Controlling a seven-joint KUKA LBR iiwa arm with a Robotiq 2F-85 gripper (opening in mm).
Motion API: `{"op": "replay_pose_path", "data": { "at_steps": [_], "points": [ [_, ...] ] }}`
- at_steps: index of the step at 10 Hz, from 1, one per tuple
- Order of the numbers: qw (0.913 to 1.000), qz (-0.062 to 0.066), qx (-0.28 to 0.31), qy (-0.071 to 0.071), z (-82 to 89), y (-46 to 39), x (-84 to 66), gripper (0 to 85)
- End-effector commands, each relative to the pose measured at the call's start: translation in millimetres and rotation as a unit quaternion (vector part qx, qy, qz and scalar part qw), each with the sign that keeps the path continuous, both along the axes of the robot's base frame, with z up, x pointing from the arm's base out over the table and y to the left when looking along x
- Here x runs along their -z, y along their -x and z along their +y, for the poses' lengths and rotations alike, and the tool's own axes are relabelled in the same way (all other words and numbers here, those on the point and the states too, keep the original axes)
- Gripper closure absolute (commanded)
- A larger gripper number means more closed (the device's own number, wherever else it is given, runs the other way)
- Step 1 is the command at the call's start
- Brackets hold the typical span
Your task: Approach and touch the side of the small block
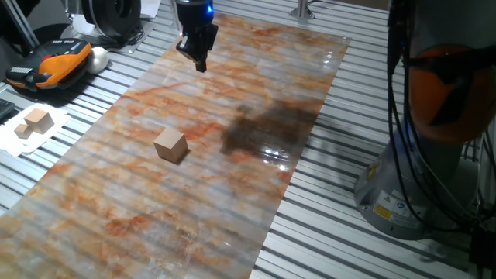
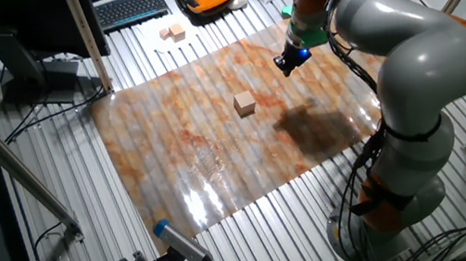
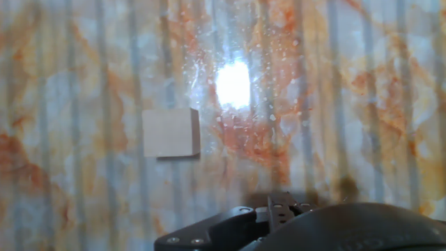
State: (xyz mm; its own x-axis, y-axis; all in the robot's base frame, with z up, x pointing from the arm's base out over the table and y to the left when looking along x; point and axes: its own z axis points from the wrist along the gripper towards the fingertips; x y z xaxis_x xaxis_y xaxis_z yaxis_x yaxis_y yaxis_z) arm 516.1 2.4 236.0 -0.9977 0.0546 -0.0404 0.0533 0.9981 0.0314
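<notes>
One fixed view: the gripper (image 1: pixel 198 59) hangs above the marbled sheet on the desk (image 1: pixel 403 256), its fingers drawn together, holding nothing; one small block (image 1: pixel 170 145) sits well apart from it. Two pale blocks (image 1: pixel 33 122) rest on white paper (image 1: pixel 23 139).
The other fixed view: gripper (image 2: pixel 289 59) clear of the single small block (image 2: pixel 245 103).
Hand view: one small block (image 3: pixel 171 132) left of centre, untouched
</notes>
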Motion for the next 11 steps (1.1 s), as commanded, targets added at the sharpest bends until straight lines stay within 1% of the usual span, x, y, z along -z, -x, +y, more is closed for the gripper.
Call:
{"op": "replay_pose_path", "data": {
  "at_steps": [1, 2, 3, 5, 8, 11],
  "points": [
    [1.0, 0.0, 0.002, 0.0, -0.1, 0.0, 0.0, 85.0],
    [1.0, 0.003, 0.003, -0.001, -0.1, 0.0, 0.0, 85.0],
    [0.9999, 0.012, 0.005, -0.001, -0.1, 0.0, 0.0, 85.0],
    [0.9997, 0.022, 0.008, -0.007, -0.1, 0.0, 0.0, 85.0],
    [0.9997, 0.021, 0.011, -0.006, -0.1, 0.0, 0.0, 85.0],
    [0.9995, 0.025, 0.015, -0.009, 1.4, -1.4, 0.7, 85.0]
  ]
}}
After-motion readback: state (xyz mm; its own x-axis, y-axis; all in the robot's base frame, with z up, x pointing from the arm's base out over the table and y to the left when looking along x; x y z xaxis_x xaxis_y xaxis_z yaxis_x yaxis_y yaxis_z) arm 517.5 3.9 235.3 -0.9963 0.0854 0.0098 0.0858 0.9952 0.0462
